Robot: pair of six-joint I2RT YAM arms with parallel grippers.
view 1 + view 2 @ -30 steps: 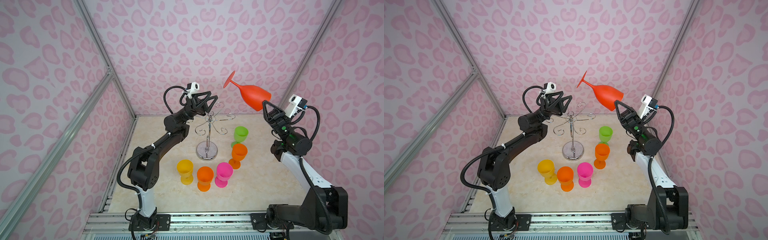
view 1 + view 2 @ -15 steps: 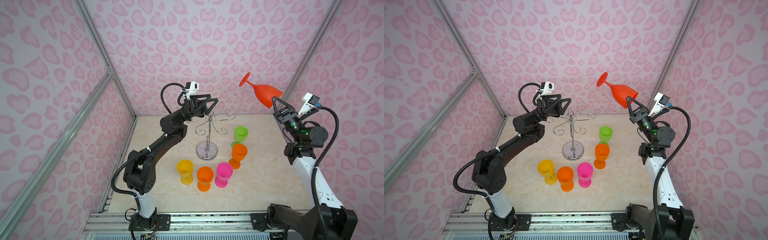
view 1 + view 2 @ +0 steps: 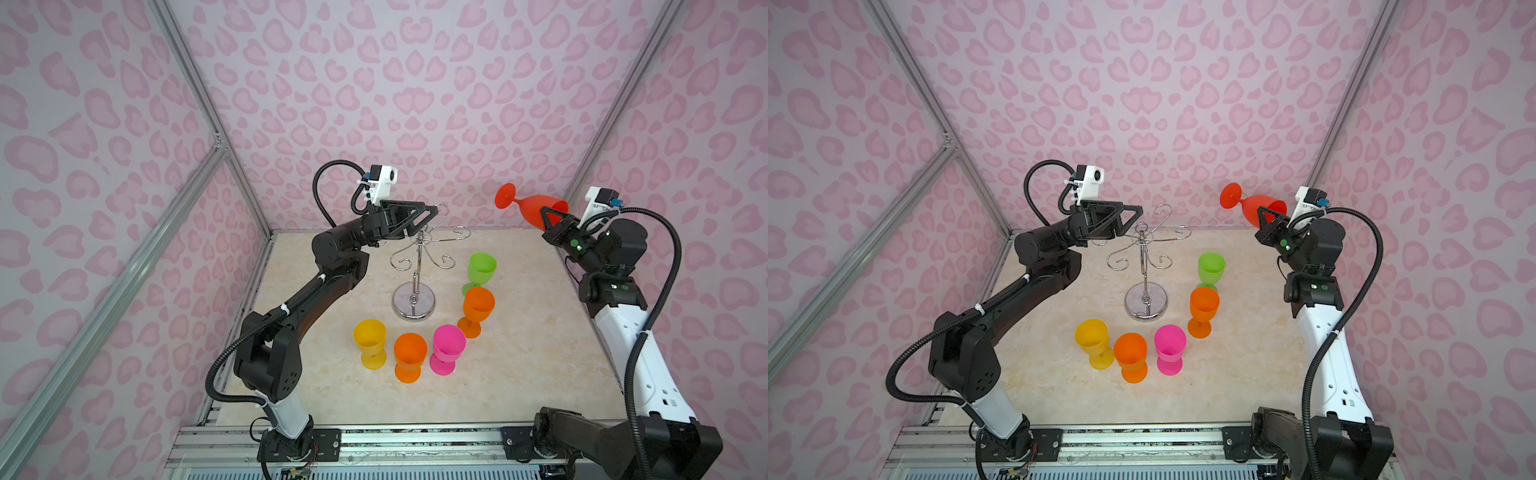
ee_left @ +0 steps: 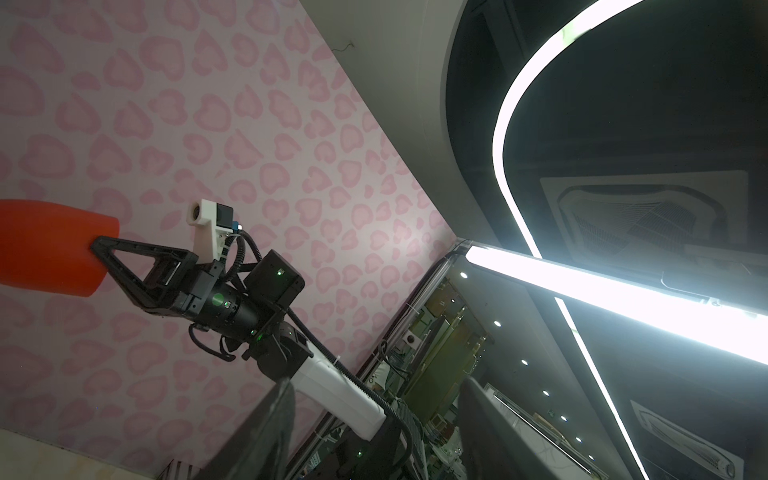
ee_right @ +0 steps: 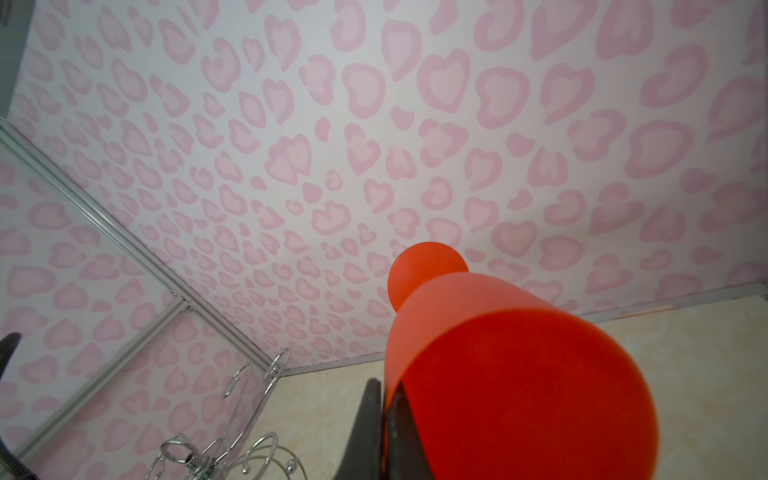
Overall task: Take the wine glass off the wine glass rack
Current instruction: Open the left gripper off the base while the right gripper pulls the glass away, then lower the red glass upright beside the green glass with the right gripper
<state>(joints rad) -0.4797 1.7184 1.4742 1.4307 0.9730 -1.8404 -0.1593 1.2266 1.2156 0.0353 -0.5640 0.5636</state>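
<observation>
The red wine glass [image 3: 528, 207] [image 3: 1252, 207] [image 4: 45, 245] [image 5: 498, 353] hangs in the air at the back right, lying nearly sideways with its foot towards the back wall, well clear of the wine glass rack [image 3: 415, 266] [image 3: 1145, 270] [image 5: 199, 457]. My right gripper [image 3: 545, 212] [image 3: 1262, 212] [image 5: 384, 386] is shut on the glass's rim, one finger inside the bowl and one outside. No glass hangs on the chrome rack's hooks. My left gripper [image 3: 432, 210] [image 3: 1138, 212] [image 4: 376, 382] hovers open at the rack's top, with nothing between its fingers.
Several plastic goblets stand upright on the table round the rack's base: yellow [image 3: 370, 343], orange [image 3: 409, 357], pink [image 3: 446, 349], a second orange [image 3: 478, 309] and green [image 3: 481, 270]. Pink patterned walls close in the back and both sides.
My right arm has carried the red glass to the right and lower, farther from the rack. The left gripper has drawn slightly back at the rack's top and opened wider.
</observation>
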